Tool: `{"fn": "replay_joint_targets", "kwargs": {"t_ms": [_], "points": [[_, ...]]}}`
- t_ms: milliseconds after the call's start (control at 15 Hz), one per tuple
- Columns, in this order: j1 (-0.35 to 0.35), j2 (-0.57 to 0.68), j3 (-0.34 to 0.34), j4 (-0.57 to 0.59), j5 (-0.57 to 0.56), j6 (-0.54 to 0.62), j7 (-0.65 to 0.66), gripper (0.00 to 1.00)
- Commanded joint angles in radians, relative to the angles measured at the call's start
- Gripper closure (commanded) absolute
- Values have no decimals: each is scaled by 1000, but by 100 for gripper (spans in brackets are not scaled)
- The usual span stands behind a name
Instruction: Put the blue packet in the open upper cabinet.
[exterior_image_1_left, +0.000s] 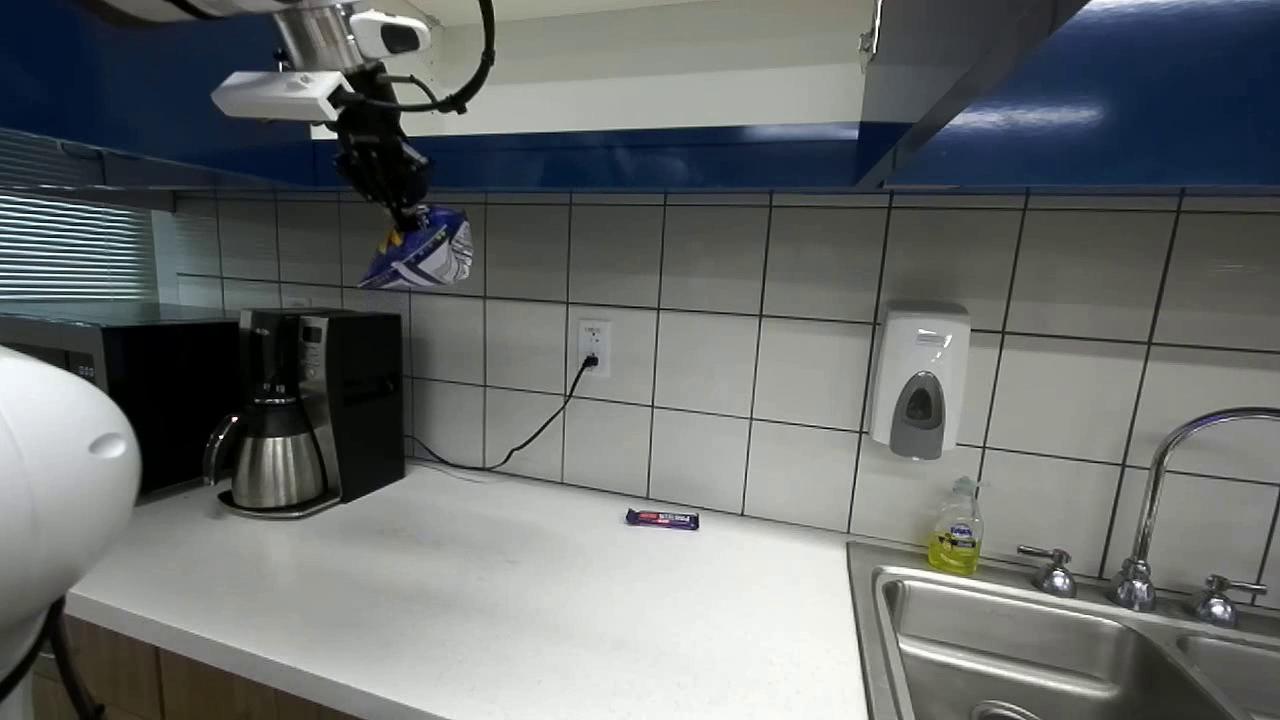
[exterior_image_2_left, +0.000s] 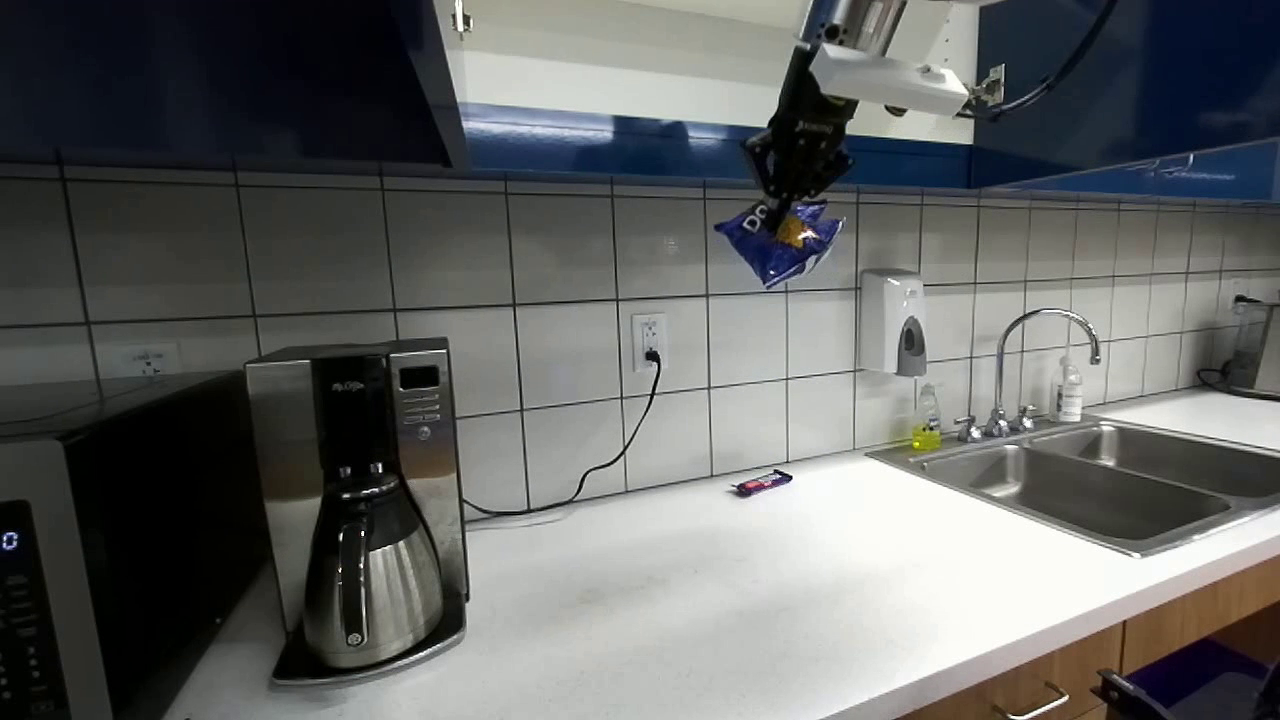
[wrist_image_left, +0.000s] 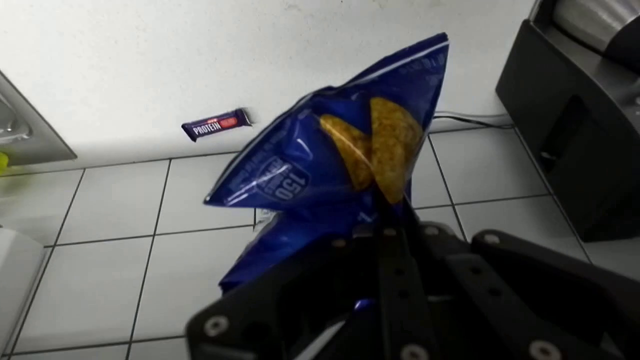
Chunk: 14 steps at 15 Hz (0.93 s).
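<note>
Between my close-set fingers (exterior_image_1_left: 404, 213) hangs the blue packet (wrist_image_left: 312, 172), its film pinched beside the orange print. I judge it light, soft and slippery, its contents fragile; the sealed edge would suit a gentler hold. Beyond and above the fingers, the open upper cabinet (exterior_image_1_left: 650, 158) is cropped at top, its floor hidden; the fingertip contact is too dark to resolve.

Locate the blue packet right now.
In an exterior view, the blue packet is at upper left, pinched in the fingers, showing just below the open upper cabinet and above and right of the coffee maker.
</note>
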Motion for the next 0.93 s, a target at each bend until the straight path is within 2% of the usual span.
{"fn": "replay_joint_targets", "kwargs": {"t_ms": [0, 333, 867], "points": [[-38, -57, 36, 55, 9, -55, 18, 100], [-57, -55, 42, 141, 12, -53, 29, 100], [-92, 13, 62, 316, 11, -57, 65, 100]]}}
